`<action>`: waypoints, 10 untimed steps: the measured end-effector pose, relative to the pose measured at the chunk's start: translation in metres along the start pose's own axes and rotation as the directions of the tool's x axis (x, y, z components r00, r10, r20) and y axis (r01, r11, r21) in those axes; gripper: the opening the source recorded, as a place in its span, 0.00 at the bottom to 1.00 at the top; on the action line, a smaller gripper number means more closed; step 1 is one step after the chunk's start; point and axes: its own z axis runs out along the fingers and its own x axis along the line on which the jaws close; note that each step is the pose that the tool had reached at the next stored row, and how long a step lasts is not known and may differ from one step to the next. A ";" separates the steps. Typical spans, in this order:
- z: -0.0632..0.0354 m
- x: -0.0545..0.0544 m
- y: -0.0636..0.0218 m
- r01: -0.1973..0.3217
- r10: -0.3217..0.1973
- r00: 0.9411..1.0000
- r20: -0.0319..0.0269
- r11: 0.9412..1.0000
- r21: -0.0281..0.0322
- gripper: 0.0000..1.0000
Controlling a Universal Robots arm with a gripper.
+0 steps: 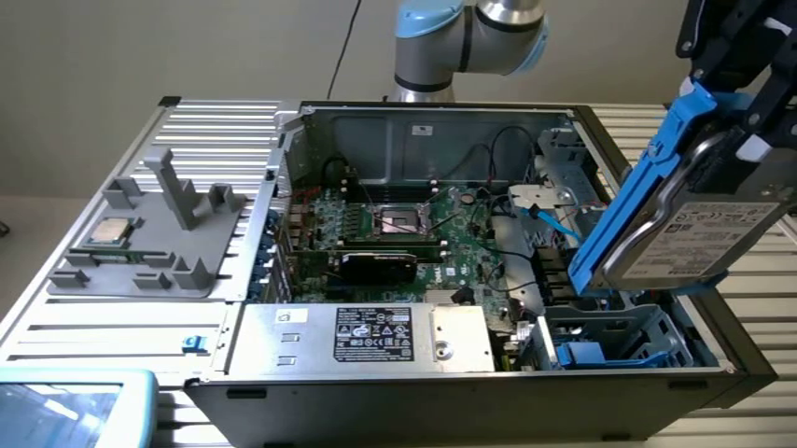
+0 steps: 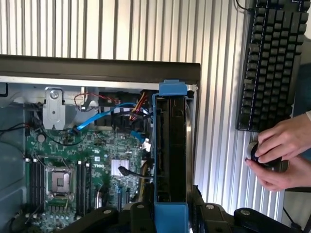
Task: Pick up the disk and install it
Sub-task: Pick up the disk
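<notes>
The disk (image 1: 692,233), a silver-grey drive with a white label in a bright blue carrier, hangs tilted in the air at the exterior view's right. It sits above the drive cage (image 1: 648,327) of the open computer case (image 1: 412,121). My gripper (image 1: 745,112) comes down from the upper corner of that side and is shut on the disk's upper end. In the wrist view the disk (image 2: 170,141) appears edge-on, running away from my gripper (image 2: 170,213) over the case's edge.
A blue-fronted part (image 1: 580,355) lies low in the cage. The motherboard (image 1: 398,233) and power supply (image 1: 361,336) lie inside the case. A grey fixture holds a processor chip (image 1: 112,231). A keyboard (image 2: 272,63) and a person's hands (image 2: 282,150) are beside the case.
</notes>
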 end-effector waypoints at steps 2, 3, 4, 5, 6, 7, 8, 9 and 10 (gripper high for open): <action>0.0035 -0.002 0.0013 0.007 -0.007 1.000 0.000 1.000 0.000 0.37; 0.0052 -0.003 0.0019 0.011 -0.011 1.000 0.001 1.000 0.000 0.37; 0.0070 -0.003 0.0025 0.014 -0.014 1.000 0.001 1.000 0.000 0.37; 0.0088 -0.004 0.0031 0.018 -0.018 1.000 0.001 1.000 0.000 0.37; 0.0105 -0.005 0.0036 0.021 -0.021 1.000 0.001 1.000 0.000 0.37; 0.0125 -0.006 0.0040 0.023 -0.023 1.000 0.002 1.000 0.000 0.37; 0.0143 -0.007 0.0044 0.026 -0.026 1.000 0.002 1.000 0.000 0.37; 0.0160 -0.008 0.0048 0.028 -0.028 1.000 0.002 1.000 0.000 0.37; 0.0177 -0.008 0.0052 0.030 -0.030 1.000 0.002 1.000 0.000 0.37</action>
